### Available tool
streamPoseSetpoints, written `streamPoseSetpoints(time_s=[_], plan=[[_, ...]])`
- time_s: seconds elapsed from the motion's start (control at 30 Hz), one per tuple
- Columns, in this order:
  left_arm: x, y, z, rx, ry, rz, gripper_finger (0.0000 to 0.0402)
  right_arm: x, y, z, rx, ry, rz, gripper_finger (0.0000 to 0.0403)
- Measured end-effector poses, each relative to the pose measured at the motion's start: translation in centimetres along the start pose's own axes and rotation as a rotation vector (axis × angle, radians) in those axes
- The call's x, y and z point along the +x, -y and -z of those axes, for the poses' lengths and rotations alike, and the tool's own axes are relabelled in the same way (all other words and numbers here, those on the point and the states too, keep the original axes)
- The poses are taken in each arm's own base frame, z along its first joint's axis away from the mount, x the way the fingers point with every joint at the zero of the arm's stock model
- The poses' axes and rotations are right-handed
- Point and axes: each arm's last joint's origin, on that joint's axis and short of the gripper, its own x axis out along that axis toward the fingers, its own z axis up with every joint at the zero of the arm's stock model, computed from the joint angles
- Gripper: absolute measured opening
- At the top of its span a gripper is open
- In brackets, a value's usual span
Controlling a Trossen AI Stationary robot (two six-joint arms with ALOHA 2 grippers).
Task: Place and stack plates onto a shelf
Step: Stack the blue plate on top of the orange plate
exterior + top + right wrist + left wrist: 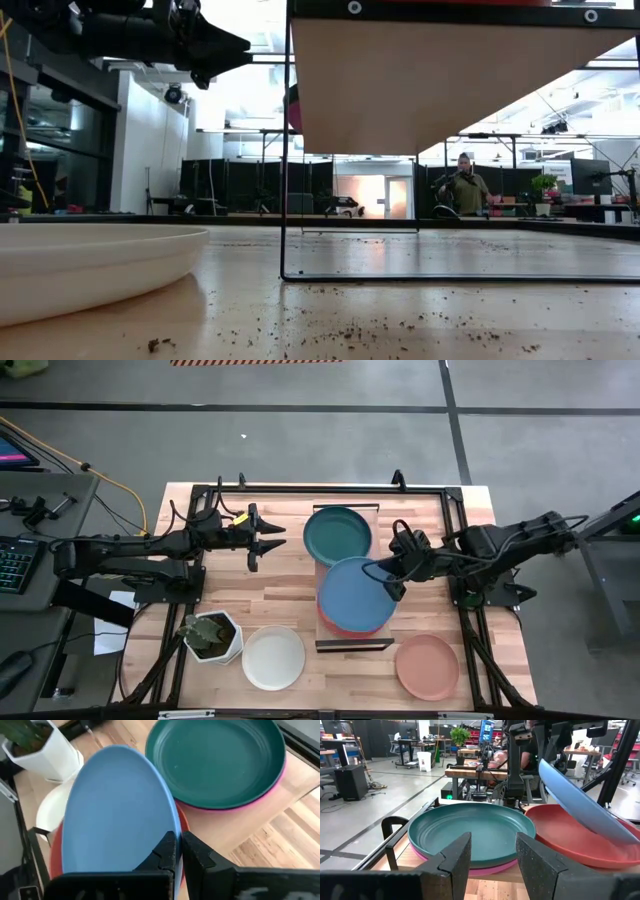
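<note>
Nearest, right tool pinches the rim of the light blue plate, held tilted over the coral red plate on the shelf. Beyond, dark teal plate sits on the magenta plate. Left tool, fingers spread, hangs beside the shelf, holding nothing.

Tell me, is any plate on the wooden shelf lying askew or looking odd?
Yes. The round light blue plate is tilted: the right gripper pinches its rim, and its far edge rests in the coral red plate on the shelf. The dark teal plate lies flat on the magenta pink plate.
</note>
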Motion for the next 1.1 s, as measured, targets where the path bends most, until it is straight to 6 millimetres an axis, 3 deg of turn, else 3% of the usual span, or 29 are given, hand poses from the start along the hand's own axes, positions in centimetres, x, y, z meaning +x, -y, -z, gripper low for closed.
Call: streamPoseSetpoints(time_s=[0.8,0.93,1.1], plan=[[0.0,0.0,0.0,-0.001,-0.002,0.000,0.0145,1.5,-0.7,0.4,-0.058,-0.064,0.016,0.0004],[0.0,0.0,0.0,-0.002,-0.002,0.000,0.0145,1.5,-0.8,0.4,-0.081,-0.062,0.012,0.0029],[0.0,0.0,0.0,-0.001,-0.001,0.000,0.0145,1.5,-0.8,0.4,-0.114,-0.069,0.001,0.0089]])
